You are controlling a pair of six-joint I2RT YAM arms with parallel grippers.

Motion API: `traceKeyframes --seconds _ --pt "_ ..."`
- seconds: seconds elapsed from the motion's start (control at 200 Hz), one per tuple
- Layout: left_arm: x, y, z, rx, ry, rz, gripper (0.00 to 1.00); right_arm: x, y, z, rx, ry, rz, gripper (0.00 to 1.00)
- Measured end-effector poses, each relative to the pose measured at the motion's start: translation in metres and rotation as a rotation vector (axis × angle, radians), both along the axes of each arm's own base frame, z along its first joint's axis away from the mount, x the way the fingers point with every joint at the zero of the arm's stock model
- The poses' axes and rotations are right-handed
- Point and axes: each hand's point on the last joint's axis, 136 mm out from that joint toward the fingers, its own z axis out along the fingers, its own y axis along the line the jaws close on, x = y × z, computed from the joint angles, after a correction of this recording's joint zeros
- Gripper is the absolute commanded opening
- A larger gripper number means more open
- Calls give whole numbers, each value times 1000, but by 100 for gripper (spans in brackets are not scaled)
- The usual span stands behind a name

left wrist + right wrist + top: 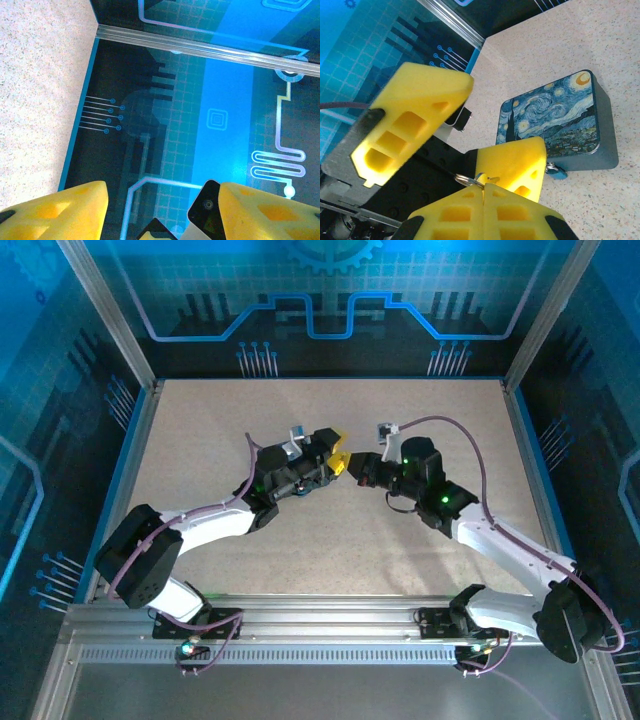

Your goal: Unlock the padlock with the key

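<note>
My right gripper (pixel 484 186) is shut on the key (pixel 493 178). Its small tip and a silvery ring (pixel 465 178) stick out above the closed yellow pads. The padlock (pixel 556 171) is a tiny bluish piece hanging at the near lower edge of the starry-night tin (pixel 552 120), partly hidden behind one yellow finger (pixel 515 160) of my left gripper. The other left finger (pixel 415 100) stands far from it, so my left gripper (pixel 162 200) is open, with nothing gripped. From above, the left gripper (pixel 338 458) and right gripper (pixel 357 472) meet tip to tip at mid table.
The speckled beige table (pixel 330 560) is ringed by blue printed walls and aluminium posts (pixel 110 310). The left wrist camera looks at the wall and a frame rail (pixel 200 47). A black-and-white part of the right arm (pixel 207 210) lies between the left fingers.
</note>
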Motion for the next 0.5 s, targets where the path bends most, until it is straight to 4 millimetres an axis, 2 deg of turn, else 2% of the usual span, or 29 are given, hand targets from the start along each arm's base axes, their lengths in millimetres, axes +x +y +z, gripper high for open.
traceKeyframes --seconds 0.255,0.5 --pt "2 2 -4 14 14 15 36 1 -2 1 1 -2 -12 0" --pt "2 3 -7 21 23 22 8 0 -3 -1 -1 0 -16 0"
